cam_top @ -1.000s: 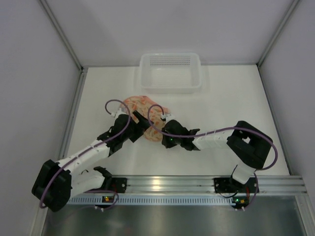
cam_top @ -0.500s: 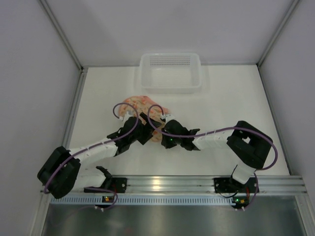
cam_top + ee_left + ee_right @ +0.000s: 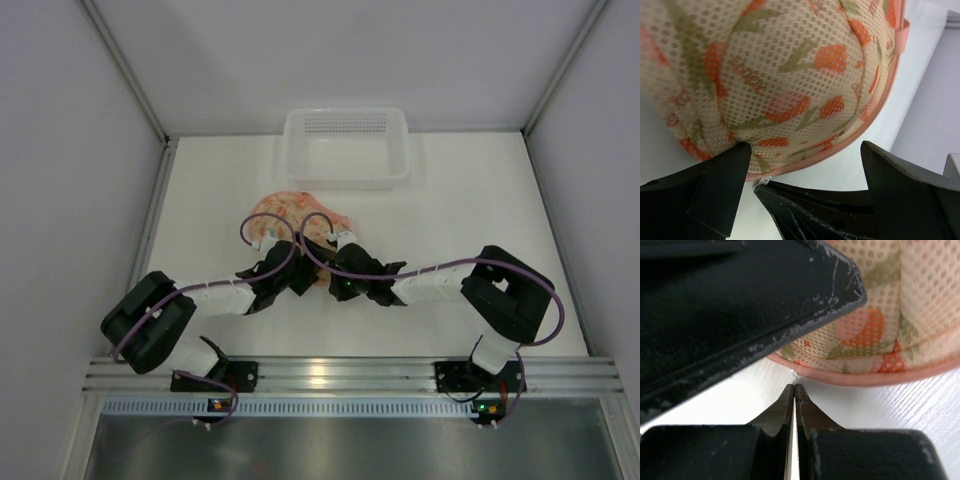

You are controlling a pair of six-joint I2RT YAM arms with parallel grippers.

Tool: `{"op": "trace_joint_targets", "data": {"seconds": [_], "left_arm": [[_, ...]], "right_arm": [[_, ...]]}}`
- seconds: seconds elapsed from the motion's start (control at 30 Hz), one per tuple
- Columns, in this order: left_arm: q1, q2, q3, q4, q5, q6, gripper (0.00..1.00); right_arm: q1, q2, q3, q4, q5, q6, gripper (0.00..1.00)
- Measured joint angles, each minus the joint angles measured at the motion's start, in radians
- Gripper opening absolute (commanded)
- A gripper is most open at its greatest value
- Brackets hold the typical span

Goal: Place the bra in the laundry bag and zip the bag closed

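The laundry bag (image 3: 290,212) lies on the table, pale mesh printed with orange flowers and edged in coral trim (image 3: 840,147). The bra is hidden. My left gripper (image 3: 303,272) is open at the bag's near edge (image 3: 805,165); one finger (image 3: 715,185) touches the mesh and the other (image 3: 910,190) stands apart. Between them lies my right gripper (image 3: 756,187). The right gripper (image 3: 794,386) is shut, its tips pinching the small white zipper pull (image 3: 796,374) at the trim of the bag (image 3: 890,325). A left finger (image 3: 740,300) looms over the right wrist view.
A white slotted plastic basket (image 3: 345,180) stands at the back of the table, beyond the bag. Grey walls close in the left, right and back sides. Both arms cross the near middle of the table, their purple cables looping above the bag.
The left arm has swung rightward and stretched out low, bringing its open gripper up to the bag's near edge beside the right gripper. The right arm has stayed put, and the bag has shifted slightly rightward and back.
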Motion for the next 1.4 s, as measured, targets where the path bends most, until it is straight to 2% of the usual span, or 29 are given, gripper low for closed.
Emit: {"op": "trace_joint_targets", "data": {"seconds": [0.17,0.5,1.0,1.2,1.4], "left_arm": [[-0.006,-0.006,-0.016,0.011,-0.034,-0.056,0.99],[-0.012,-0.103,-0.016,-0.179,-0.153,-0.067,0.98],[0.002,-0.094,-0.010,-0.179,-0.143,-0.049,0.99],[0.048,-0.150,-0.018,-0.209,-0.118,0.087,0.99],[0.063,-0.322,0.030,-0.389,-0.129,0.263,0.99]], "right_arm": [[-0.004,0.000,0.000,-0.005,0.019,-0.002,0.00],[-0.088,-0.011,0.000,-0.028,0.042,-0.047,0.00],[-0.162,-0.011,0.013,-0.035,0.055,-0.169,0.00],[-0.182,-0.024,0.013,-0.032,-0.010,-0.180,0.00],[-0.131,-0.026,-0.016,-0.011,-0.046,-0.105,0.00]]}}
